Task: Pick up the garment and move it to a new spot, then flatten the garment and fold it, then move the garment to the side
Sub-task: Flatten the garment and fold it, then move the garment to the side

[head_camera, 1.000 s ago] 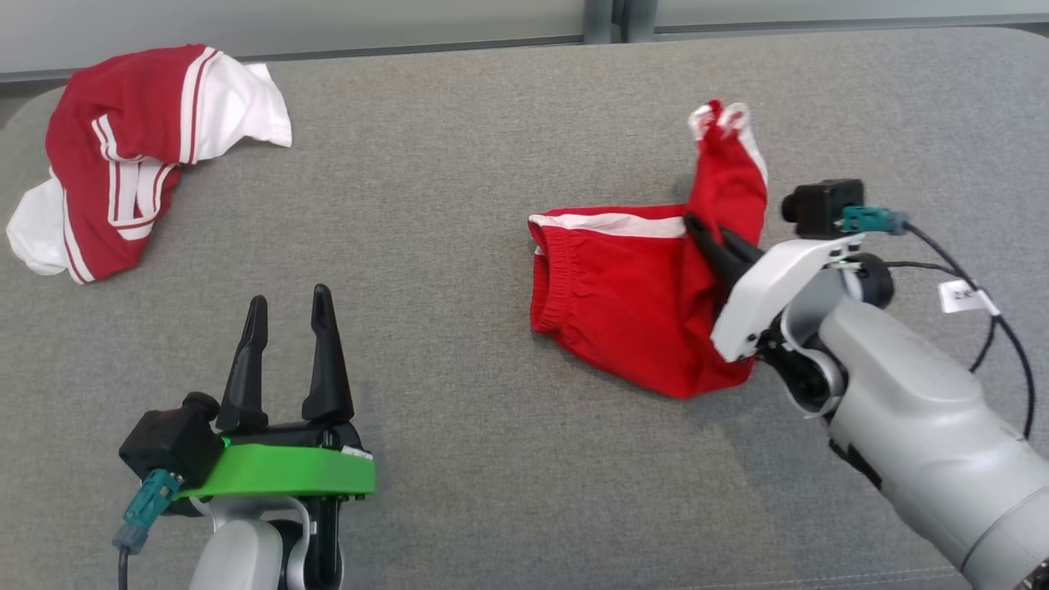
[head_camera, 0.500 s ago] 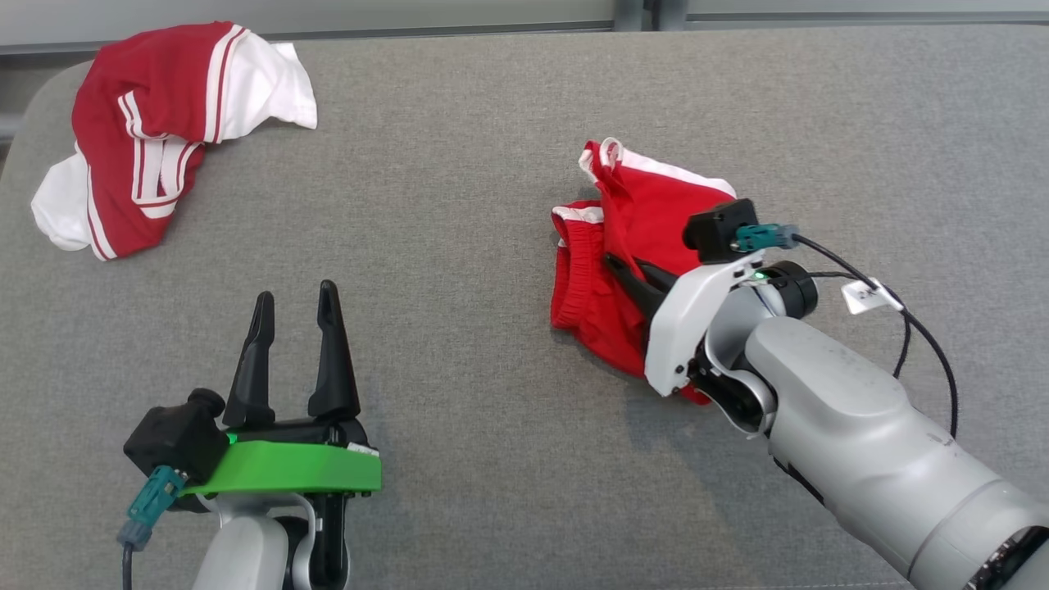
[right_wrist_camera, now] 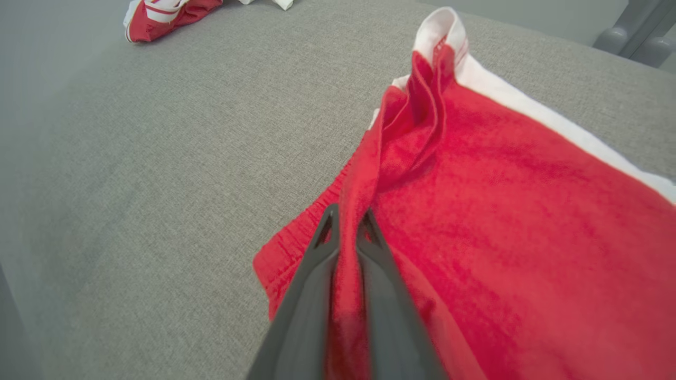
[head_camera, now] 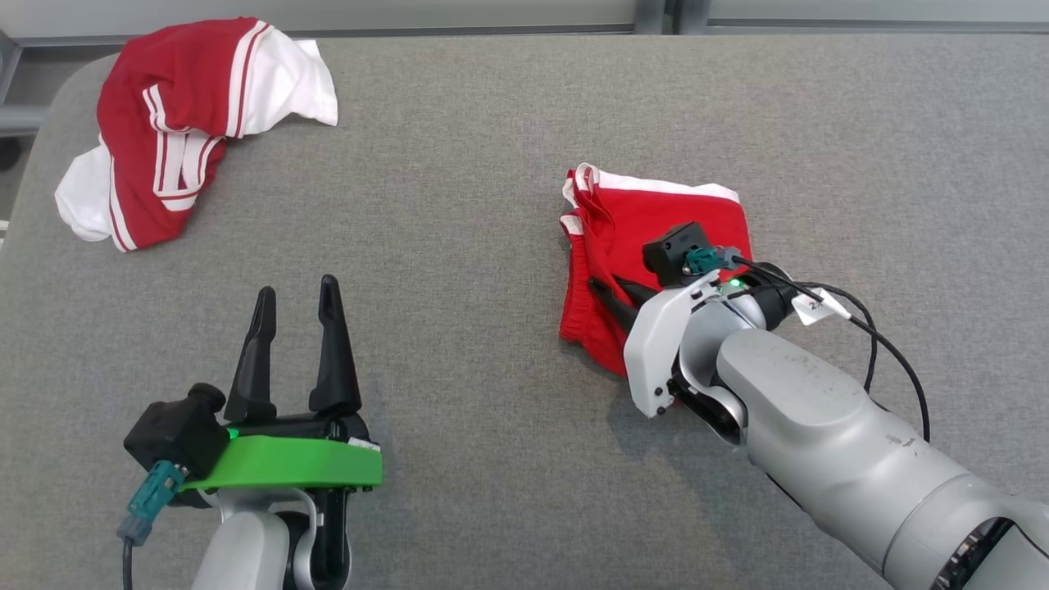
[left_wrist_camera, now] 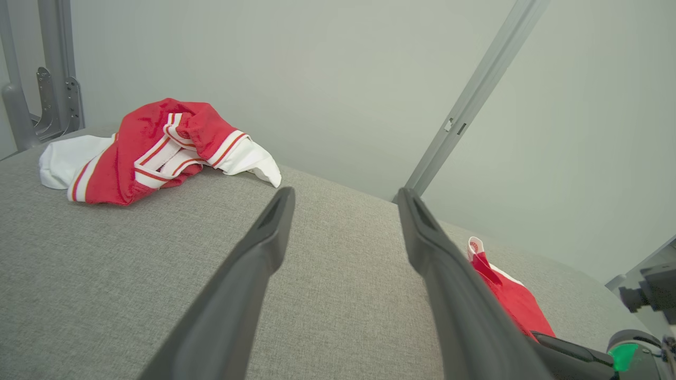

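Swung toward nine o'clock, the red shorts [head_camera: 656, 213] now lie folded in half; right gripper [head_camera: 609, 288] pinches them, left gripper [head_camera: 295, 307] gapes.

My left gripper [head_camera: 297, 287] wore a green bracket [head_camera: 287, 467], my right gripper [head_camera: 606, 284] a white bracket [head_camera: 656, 344]; fingers [head_camera: 328, 352] were black.

no readable text; print on cable tag [head_camera: 813, 305] illegible
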Motion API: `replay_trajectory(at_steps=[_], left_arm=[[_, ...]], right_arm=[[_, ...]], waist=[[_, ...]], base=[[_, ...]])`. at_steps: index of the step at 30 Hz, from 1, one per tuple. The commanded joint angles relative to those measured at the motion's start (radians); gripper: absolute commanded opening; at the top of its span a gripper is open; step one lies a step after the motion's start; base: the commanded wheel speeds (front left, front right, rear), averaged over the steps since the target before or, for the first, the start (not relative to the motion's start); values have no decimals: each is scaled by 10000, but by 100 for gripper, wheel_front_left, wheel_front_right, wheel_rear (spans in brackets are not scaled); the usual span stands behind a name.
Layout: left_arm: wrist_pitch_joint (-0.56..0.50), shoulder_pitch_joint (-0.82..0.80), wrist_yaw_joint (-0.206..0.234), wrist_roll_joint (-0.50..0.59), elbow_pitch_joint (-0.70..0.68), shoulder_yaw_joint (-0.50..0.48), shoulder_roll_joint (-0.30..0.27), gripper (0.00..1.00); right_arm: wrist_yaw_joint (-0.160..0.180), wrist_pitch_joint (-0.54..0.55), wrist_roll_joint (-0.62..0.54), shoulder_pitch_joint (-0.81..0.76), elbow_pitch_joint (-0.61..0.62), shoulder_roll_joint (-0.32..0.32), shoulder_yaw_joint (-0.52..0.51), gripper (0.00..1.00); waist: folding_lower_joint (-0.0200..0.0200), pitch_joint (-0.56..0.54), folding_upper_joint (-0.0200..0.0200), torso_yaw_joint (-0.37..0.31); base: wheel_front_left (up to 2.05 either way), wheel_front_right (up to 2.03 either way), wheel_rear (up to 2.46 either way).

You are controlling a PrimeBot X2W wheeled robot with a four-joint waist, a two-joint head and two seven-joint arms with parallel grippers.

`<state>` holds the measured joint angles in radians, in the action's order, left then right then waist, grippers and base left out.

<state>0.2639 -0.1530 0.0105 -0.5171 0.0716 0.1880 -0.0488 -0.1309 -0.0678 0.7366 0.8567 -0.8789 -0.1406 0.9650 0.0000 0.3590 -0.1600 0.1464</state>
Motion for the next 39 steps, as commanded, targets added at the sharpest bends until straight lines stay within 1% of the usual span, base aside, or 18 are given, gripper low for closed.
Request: replay_trajectory(at_steps=[1,4,8,13,17,21,25,28,29,30,31,32,33,39], left_arm=[[4,53,81,-18,8,-43,-34,100],[3,105,76,9,-22,-27,-32,100],[3,152,48,50,-15,-30,-34,100],[3,241,59,79,-1,-3,-34,100],[3,304,58,126,-19,118,-34,100],[3,441,136,144,-62,159,-34,100],[3,498,145,200,-65,174,-34,100],[3,556,143,214,-81,167,-34,100],[3,566,132,222,-84,168,-34,100],[3,568,115,233,-82,182,-34,100],[3,551,94,241,-74,207,-34,100],[3,525,76,244,-58,233,-34,100],[3,498,75,250,-40,247,-35,100],[3,388,60,260,-11,259,-35,100]], right_arm=[[3,-83,-69,97,-59,8,51,100],[3,-228,-237,99,-137,70,134,100],[3,-509,-180,15,27,110,86,100],[3,-1024,7,-204,295,-119,-266,100],[3,-1504,107,-413,401,-434,-974,100],[3,-1808,52,-793,332,-666,-1920,100],[3,-1926,-163,-1238,331,-704,-2746,100],[3,-1969,-405,-1571,475,-592,-3250,100],[3,-1969,-492,-1683,521,-534,-3372,87],[3,-1974,-565,-1777,596,-481,-3542,48],[3,-1976,-649,-1870,660,-439,-3704,39],[3,-1978,-769,-1985,707,-411,-3851,13],[3,-1977,-899,-2082,743,-378,-3971,0],[3,-1961,-1255,-2399,741,-101,-4350,0]], waist=[[0,-27,0,-39],[0,-81,0,-126],[0,-160,0,-274],[0,-308,0,-490],[0,-434,0,-666],[0,-540,0,-909],[0,-599,0,-1091],[0,-600,0,-1167],[0,-589,0,-1176],[0,-569,0,-1170],[0,-543,0,-1145],[0,-515,0,-1104],[0,-481,0,-1048],[0,-309,0,-685]], base=[[0,0,0],[0,0,0],[0,0,0],[0,0,0],[0,0,0],[0,0,0],[0,0,0],[0,0,0],[0,0,0],[0,0,0],[0,0,0],[0,0,0],[0,0,0],[0,0,0]])
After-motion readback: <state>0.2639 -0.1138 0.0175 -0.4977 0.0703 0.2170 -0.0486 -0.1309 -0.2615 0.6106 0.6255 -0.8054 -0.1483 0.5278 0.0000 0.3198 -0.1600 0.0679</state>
